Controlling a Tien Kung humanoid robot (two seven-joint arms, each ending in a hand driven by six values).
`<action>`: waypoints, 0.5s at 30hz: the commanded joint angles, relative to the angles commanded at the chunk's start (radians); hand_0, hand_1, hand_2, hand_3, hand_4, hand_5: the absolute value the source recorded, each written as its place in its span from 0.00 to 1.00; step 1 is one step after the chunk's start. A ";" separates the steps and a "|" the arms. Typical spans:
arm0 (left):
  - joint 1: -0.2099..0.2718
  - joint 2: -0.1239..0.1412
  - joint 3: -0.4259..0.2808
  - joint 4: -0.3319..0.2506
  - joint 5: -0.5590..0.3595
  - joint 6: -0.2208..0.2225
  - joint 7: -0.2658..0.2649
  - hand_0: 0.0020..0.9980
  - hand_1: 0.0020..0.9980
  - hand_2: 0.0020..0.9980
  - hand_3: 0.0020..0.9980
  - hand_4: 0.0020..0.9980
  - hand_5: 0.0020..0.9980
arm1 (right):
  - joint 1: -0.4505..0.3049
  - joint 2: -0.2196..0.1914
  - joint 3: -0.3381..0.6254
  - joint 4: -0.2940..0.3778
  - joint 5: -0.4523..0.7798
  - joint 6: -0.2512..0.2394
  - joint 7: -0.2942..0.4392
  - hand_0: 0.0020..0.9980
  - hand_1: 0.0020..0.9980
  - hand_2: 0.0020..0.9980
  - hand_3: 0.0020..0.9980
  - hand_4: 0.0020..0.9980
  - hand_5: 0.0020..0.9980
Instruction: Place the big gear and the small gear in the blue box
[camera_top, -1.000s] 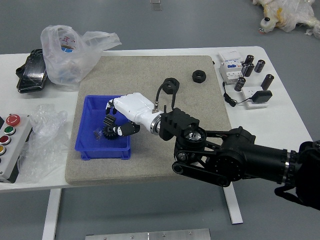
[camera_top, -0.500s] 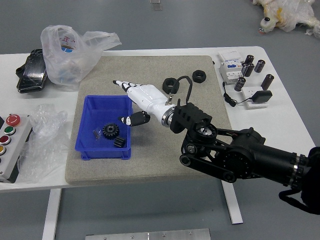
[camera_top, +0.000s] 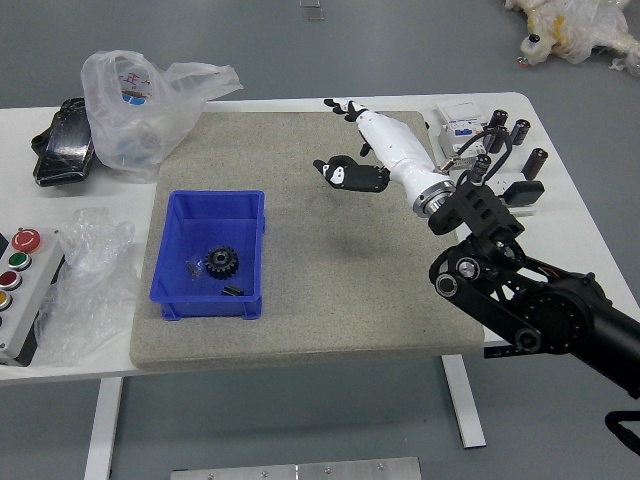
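"Where did the black, toothed, round gear (camera_top: 221, 262) sit?"
"Inside the blue, open-topped plastic box (camera_top: 200, 308), just towards four o'clock from its middle. A small black piece (camera_top: 233, 291) lay towards five o'clock; I couldn't tell its full shape."
"And the robot's white-and-black right hand (camera_top: 395, 148)?"
"Released, fingers spread, at two o'clock from the box and well apart from it, over the beige rectangular mat (camera_top: 350, 270)."
"What lay at nine o'clock?"
"A crumpled, clear plastic sheet (camera_top: 88, 265), on the white worktop (camera_top: 570, 220)."
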 joint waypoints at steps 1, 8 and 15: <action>-0.002 0.002 0.003 0.001 -0.002 -0.001 -0.002 0.63 0.64 0.62 0.68 0.65 0.35 | -0.022 -0.010 0.027 0.007 0.003 -0.005 0.012 0.40 0.73 0.80 0.85 0.75 0.33; -0.019 0.016 0.029 0.009 -0.010 -0.014 -0.018 0.63 0.64 0.62 0.67 0.65 0.34 | -0.175 -0.066 0.211 0.066 0.019 -0.017 0.082 0.37 0.70 0.78 0.84 0.74 0.33; -0.020 0.021 0.102 0.019 -0.056 -0.032 -0.053 0.64 0.64 0.62 0.67 0.65 0.34 | -0.330 -0.100 0.388 0.121 0.026 -0.021 0.122 0.36 0.68 0.77 0.83 0.73 0.33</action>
